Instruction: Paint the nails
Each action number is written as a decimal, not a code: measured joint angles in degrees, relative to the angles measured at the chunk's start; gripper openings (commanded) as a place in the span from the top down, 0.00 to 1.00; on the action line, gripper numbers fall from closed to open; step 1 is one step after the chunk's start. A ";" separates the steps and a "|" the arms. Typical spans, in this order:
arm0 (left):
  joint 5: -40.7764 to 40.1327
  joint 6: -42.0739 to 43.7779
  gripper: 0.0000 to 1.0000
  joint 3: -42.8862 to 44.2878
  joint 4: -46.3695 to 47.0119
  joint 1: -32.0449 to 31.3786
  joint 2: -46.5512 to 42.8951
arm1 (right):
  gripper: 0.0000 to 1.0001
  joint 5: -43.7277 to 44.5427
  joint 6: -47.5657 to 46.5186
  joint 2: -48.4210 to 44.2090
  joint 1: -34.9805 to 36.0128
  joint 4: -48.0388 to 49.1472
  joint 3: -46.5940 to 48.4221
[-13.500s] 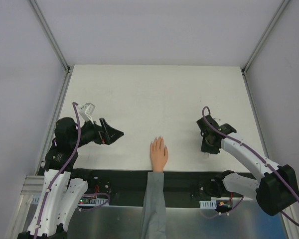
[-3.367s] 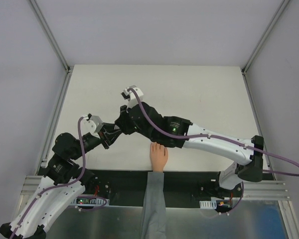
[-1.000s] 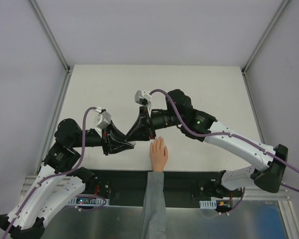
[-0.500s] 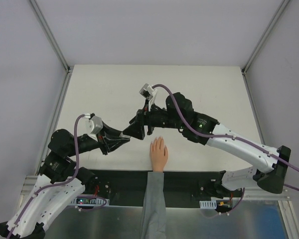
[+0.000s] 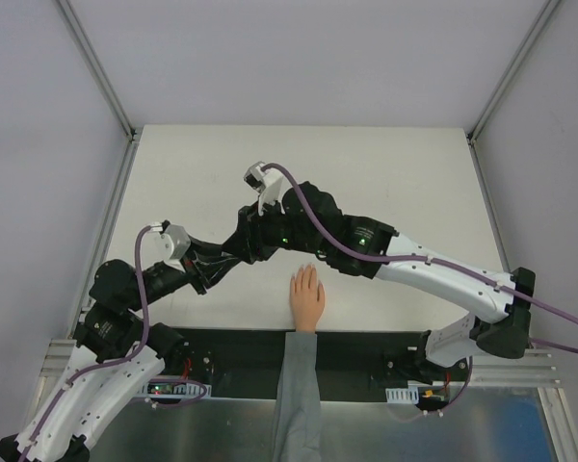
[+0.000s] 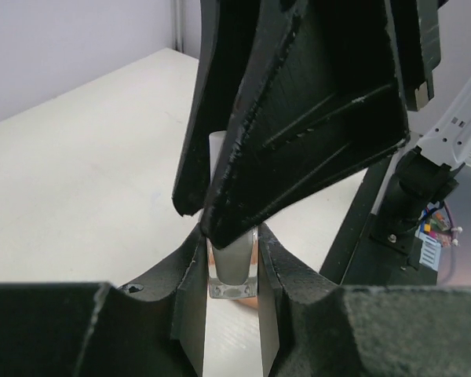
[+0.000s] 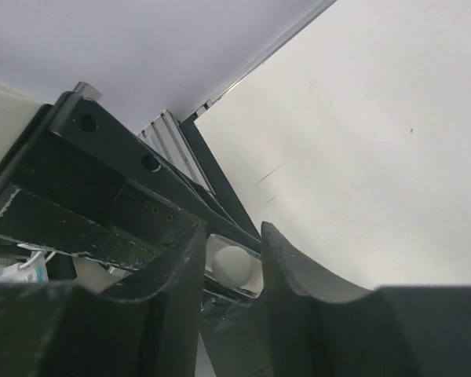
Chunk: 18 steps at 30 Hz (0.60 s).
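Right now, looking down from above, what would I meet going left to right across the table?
left gripper → peach hand → right arm's elbow. The right gripper overlaps the left one, so I skip it.

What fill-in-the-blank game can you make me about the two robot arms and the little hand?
1. The small bottle is clamped in the ____.
2. The bottle's cap sits between the fingers of the ____.
3. The hand on the table wears a ____ sleeve.

Missing words: left gripper; right gripper; grey.
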 measured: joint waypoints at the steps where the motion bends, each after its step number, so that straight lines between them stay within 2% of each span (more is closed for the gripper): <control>1: -0.26 0.07 1.00 0.00 -0.31 0.00 -0.13 | 0.79 0.15 0.70 0.59 0.07 -0.04 0.00; 3: -0.09 -0.07 1.00 -0.59 -0.66 0.02 -0.20 | 1.00 1.31 0.83 1.14 0.22 0.00 0.22; 6: 0.74 -0.09 1.00 -0.66 -0.48 0.04 -0.17 | 1.00 1.70 0.17 1.16 0.22 -0.37 0.24; 8: 2.84 -0.24 1.00 -0.63 -0.44 0.07 0.11 | 1.00 -1.14 -2.95 0.85 -0.09 -0.22 0.04; 12: 14.19 -3.52 1.00 1.05 -0.02 0.17 2.60 | 1.00 -23.91 -10.05 -3.72 -4.35 6.10 -7.17; 14: 19.32 -6.29 1.00 1.88 0.98 0.17 4.70 | 1.00 -31.63 -11.23 -4.33 -6.23 7.72 -8.31; 16: 20.50 -8.37 1.00 2.05 1.90 0.17 5.05 | 1.00 -36.76 -11.50 -4.48 -7.50 10.40 -9.51; 18: 20.92 -9.40 1.00 2.03 1.68 0.17 4.48 | 0.82 -39.36 -11.67 -4.57 -7.80 12.92 -10.71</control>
